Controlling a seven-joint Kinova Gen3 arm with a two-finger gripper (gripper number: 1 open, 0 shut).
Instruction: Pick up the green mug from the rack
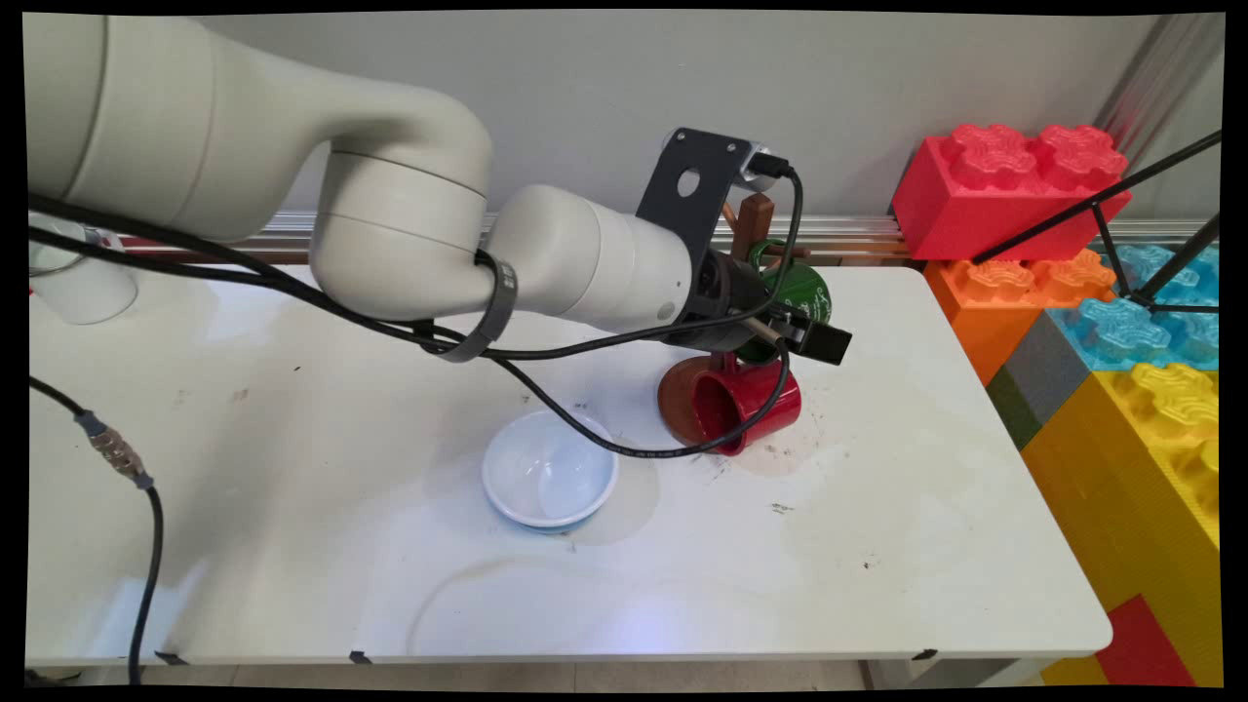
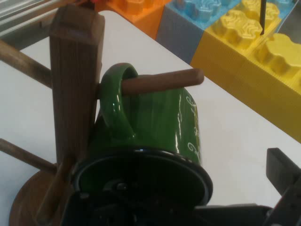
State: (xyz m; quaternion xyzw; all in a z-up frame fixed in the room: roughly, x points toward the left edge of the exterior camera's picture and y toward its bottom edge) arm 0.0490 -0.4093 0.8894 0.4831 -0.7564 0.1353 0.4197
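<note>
On white table [image 1: 877, 546], open claw [image 1: 795, 327] at rim of glossy green mug [image 2: 160, 127] hung on wooden rack [image 2: 75, 94].

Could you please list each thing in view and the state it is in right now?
Green mug: hanging by its handle on a peg of the wooden mug tree, gripper right at its rim.
Red mug: tipped on its side at the tree's base, mouth facing left.
White bowl: upright on the table, nothing visible inside.
White mug: standing at the table's far left edge.
</note>
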